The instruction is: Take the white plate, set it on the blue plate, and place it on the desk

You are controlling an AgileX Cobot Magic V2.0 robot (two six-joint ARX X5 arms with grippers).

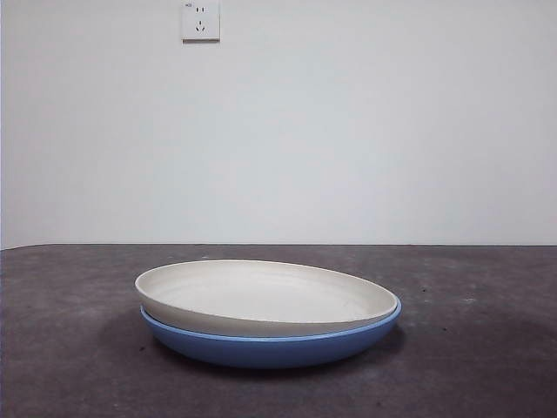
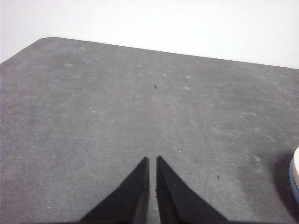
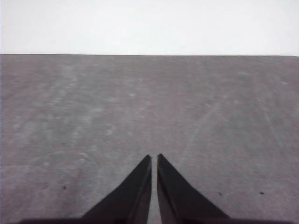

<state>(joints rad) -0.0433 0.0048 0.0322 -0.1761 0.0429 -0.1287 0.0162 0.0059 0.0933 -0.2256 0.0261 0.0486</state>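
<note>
The white plate (image 1: 261,296) rests inside the blue plate (image 1: 270,347), slightly tilted, in the middle of the desk (image 1: 70,348) in the front view. No arm shows in that view. My left gripper (image 2: 153,159) hangs shut over bare desk, holding nothing; a sliver of both stacked plates, white plate (image 2: 296,163) over blue plate (image 2: 294,184), peeks in at the picture's edge. My right gripper (image 3: 154,156) is shut too, above bare desk, with no plate in its view.
A pale wall stands behind the desk, with a white wall socket (image 1: 200,21) high up. The desk's far rounded corner (image 2: 44,39) appears in the left wrist view.
</note>
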